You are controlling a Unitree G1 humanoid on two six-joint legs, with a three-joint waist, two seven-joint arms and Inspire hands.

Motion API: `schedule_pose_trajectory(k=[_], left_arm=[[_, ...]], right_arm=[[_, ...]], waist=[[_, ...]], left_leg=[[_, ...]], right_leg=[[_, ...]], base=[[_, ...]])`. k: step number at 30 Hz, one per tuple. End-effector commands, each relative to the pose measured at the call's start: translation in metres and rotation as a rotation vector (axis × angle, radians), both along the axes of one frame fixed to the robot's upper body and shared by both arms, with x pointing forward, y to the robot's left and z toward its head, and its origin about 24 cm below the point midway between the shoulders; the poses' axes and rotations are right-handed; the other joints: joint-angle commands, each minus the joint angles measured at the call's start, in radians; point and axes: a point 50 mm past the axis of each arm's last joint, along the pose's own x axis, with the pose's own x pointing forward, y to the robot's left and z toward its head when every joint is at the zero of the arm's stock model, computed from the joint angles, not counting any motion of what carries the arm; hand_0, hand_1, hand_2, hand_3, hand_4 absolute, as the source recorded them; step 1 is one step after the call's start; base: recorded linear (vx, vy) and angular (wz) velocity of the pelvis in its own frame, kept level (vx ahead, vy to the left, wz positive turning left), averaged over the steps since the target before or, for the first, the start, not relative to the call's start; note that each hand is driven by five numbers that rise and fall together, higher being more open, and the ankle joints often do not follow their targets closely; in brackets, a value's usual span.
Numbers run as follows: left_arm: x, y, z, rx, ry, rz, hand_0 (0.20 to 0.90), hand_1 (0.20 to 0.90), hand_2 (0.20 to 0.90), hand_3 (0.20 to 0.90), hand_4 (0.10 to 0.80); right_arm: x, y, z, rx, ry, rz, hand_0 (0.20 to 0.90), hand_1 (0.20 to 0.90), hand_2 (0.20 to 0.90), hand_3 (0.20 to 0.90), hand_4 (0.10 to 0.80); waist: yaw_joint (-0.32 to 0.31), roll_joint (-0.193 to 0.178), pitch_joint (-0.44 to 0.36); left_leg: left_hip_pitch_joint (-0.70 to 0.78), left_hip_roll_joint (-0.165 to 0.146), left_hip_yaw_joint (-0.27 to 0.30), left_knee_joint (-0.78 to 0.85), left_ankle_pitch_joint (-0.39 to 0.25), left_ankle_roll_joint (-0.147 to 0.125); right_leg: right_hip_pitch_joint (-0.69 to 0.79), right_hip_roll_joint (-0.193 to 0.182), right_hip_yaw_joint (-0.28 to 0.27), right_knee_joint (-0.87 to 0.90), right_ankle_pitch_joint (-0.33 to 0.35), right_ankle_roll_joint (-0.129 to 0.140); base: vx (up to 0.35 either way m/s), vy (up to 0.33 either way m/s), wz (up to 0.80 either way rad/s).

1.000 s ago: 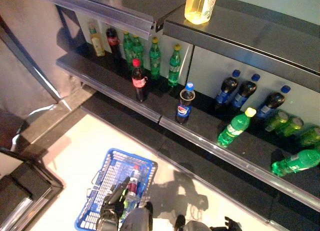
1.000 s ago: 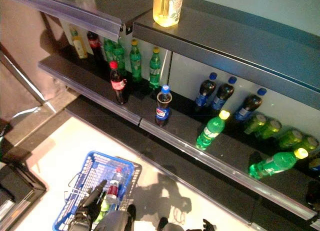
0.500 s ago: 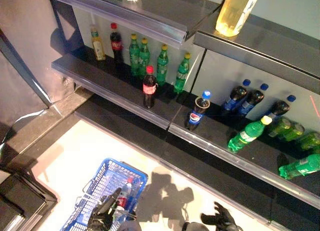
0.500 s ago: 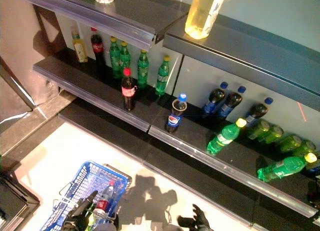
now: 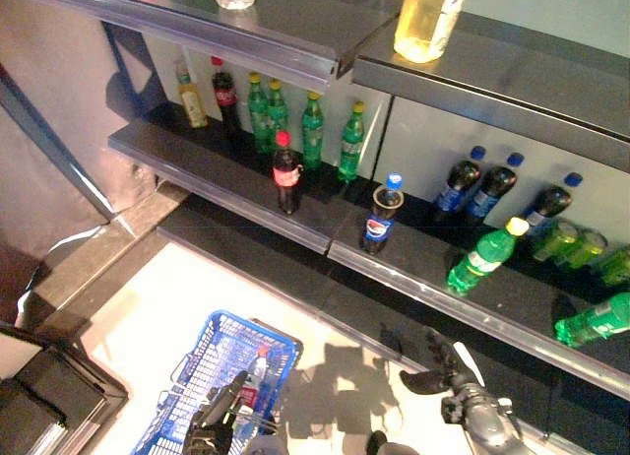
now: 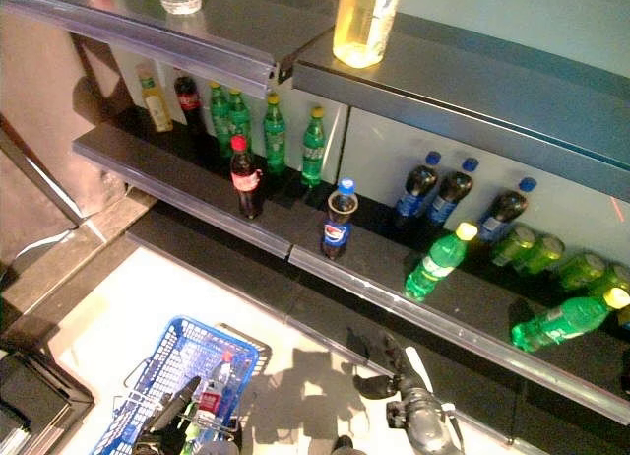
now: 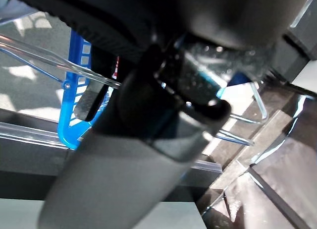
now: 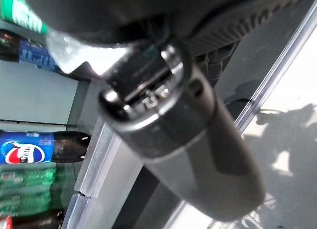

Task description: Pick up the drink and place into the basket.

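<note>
left eye view: blue-capped cola bottle point(image 5: 379, 212) stands alone at the lower shelf point(image 5: 226, 174) front edge; likely heavy, stiff, slick, best gripped round the label waist.
right eye view: right robot hand point(image 6: 392, 374) empty, fingers spread wide below the shelf; four upright green bottles point(image 6: 274, 133), three dark blue-capped bottles point(image 6: 453, 192) behind.
left wrist view: left robot hand point(image 7: 148, 85) curled round the blue basket point(image 7: 69, 125) handle.
right wrist view: one cola bottle point(image 8: 39, 147) ahead.

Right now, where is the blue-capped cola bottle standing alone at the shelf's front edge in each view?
Left eye view: centre, cola bottle.
Right eye view: centre, on the lower shelf.
Left wrist view: not in it.
Right wrist view: beside the hand's bulk.
Shared landmark: the shelf's metal front rail.
</note>
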Motion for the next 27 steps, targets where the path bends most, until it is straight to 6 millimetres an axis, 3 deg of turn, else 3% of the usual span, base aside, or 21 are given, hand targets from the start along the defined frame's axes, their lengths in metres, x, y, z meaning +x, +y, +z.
schedule_pose_trajectory(k=[1,2,5,8,9,15,19,27], left_arm=[[0.041,0.020,0.035,0.119,-0.262,-0.062,0.300,0.300,0.300,0.200,0.100],[0.041,0.022,0.035,0.118,-0.257,-0.051,0.300,0.300,0.300,0.200,0.100],[0.040,0.025,0.034,0.130,-0.243,-0.058,0.300,0.300,0.300,0.200,0.100],[0.034,0.028,0.030,0.135,-0.223,-0.055,0.300,0.300,0.300,0.200,0.100],[0.033,0.027,0.029,0.135,-0.223,-0.055,0.300,0.300,0.300,0.200,0.100],[0.024,0.021,0.022,0.113,-0.207,-0.023,0.300,0.300,0.300,0.200,0.100],[0.021,0.017,0.020,0.105,-0.199,-0.010,0.300,0.300,0.300,0.200,0.100],[0.012,0.013,0.016,0.102,-0.164,-0.012,0.300,0.300,0.300,0.200,0.100]], right_arm=[[0.031,0.029,0.046,0.092,-0.243,0.234,0.900,0.900,0.900,0.900,0.800],[0.037,0.032,0.063,0.145,-0.297,0.292,0.900,0.900,0.900,0.900,0.800],[0.042,0.035,0.087,0.202,-0.393,0.364,0.900,0.900,0.900,0.900,0.800],[0.047,0.031,0.132,0.258,-0.597,0.440,0.900,0.900,0.900,0.900,0.800],[0.047,0.030,0.134,0.257,-0.610,0.442,0.900,0.900,0.900,0.900,0.800],[0.050,0.011,0.187,0.269,-0.980,0.228,0.900,0.900,0.900,0.900,0.800],[0.045,0.002,0.196,0.211,-1.102,0.082,0.900,0.900,0.900,0.900,0.800],[0.041,-0.010,0.191,0.160,-1.139,-0.144,0.900,0.900,0.900,0.900,0.800]], waist=[[0.017,-0.009,-0.069],[0.011,-0.012,-0.074],[0.003,-0.015,-0.081],[-0.016,-0.014,-0.089],[-0.016,-0.013,-0.090],[-0.041,0.005,-0.108],[-0.050,0.015,-0.110],[-0.050,0.027,-0.097]], left_leg=[[0.001,0.013,-0.009,0.041,-0.044,0.003],[0.004,0.019,-0.004,0.032,-0.039,-0.001],[0.008,0.024,0.002,0.027,-0.037,-0.003],[0.012,0.029,0.015,0.026,-0.041,-0.002],[0.012,0.029,0.016,0.026,-0.041,-0.002],[0.019,0.026,0.030,0.028,-0.056,0.005],[0.017,0.023,0.037,0.040,-0.067,0.009],[0.009,0.013,0.041,0.076,-0.088,0.018]], right_leg=[[-0.026,-0.042,0.004,0.054,-0.004,0.016],[-0.027,-0.038,0.005,0.057,-0.007,0.016],[-0.032,-0.032,0.008,0.066,-0.015,0.014],[-0.041,-0.023,0.019,0.078,-0.026,0.010],[-0.042,-0.023,0.020,0.079,-0.026,0.010],[-0.048,-0.015,0.041,0.085,-0.041,0.007],[-0.055,-0.016,0.048,0.094,-0.046,0.006],[-0.067,-0.024,0.039,0.129,-0.061,0.002]], base=[[-0.078,-0.039,-0.05],[-0.061,-0.035,-0.03],[-0.068,-0.047,-0.04],[-0.080,-0.017,-0.05],[-0.054,0.015,-0.06],[-0.030,0.039,-0.12],[0.001,0.044,-0.06],[0.023,0.037,-0.08]])
